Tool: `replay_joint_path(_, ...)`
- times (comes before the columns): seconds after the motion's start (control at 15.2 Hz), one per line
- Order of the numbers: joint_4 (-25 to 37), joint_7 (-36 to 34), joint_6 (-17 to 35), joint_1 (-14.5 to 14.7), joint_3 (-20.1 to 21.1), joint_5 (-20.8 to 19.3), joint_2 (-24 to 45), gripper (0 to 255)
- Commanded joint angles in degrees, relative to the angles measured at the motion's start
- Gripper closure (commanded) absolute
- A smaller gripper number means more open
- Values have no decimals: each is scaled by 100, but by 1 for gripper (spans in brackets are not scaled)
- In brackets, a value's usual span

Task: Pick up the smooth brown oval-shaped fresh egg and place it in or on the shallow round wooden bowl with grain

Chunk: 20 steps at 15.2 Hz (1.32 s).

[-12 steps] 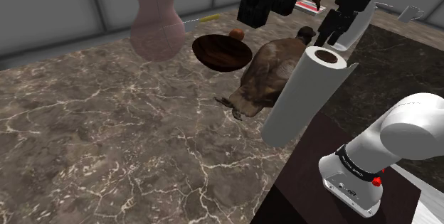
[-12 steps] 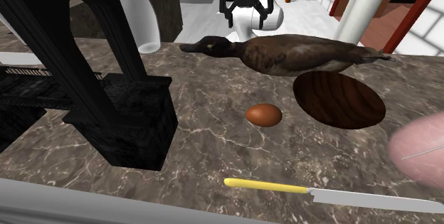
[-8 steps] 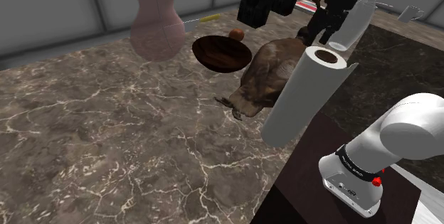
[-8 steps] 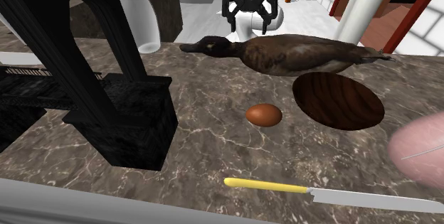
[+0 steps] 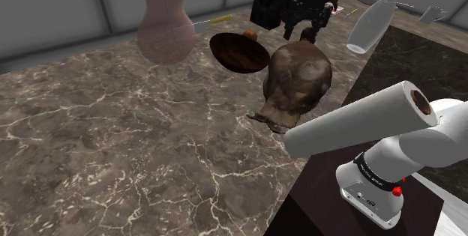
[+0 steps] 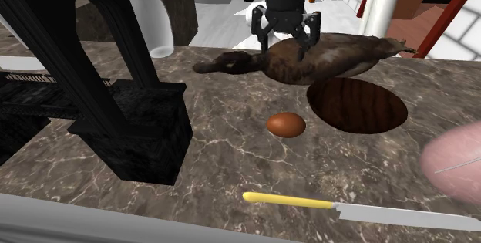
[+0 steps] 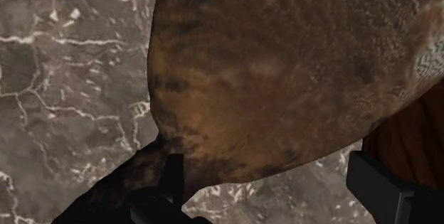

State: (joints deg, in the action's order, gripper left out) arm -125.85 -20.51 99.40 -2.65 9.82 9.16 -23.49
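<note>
Tool: my tool [image 6: 285, 45] hangs empty, fingers spread wide, right above the brown duck [image 6: 331, 60].
Egg: the brown egg [image 6: 286, 124] lies on the marbled bench [image 6: 223, 156], just beside the bowl, on the side toward the bench edge where the yellow-handled knife [image 6: 287, 200] lies.
Bowl: the dark wooden bowl [image 6: 356, 105] sits empty, close against the duck.
Done: nothing yet, I judge; the egg is ungrasped.
Left: pass the duck, reach the egg, grip, lift, set it in the bowl.
</note>
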Motion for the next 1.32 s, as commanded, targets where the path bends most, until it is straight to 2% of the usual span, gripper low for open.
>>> replay_joint_path(0.0,426,-463,82,-44,160,-3,544,0)
replay_joint_path(0.4,1785,-1703,108,-111,419,-208,2038,0)
replay_joint_path(0.73,3120,-2632,-79,-42,448,-451,3291,0)
replay_joint_path(1.25,2527,-2618,506,-14,457,-437,3281,0)
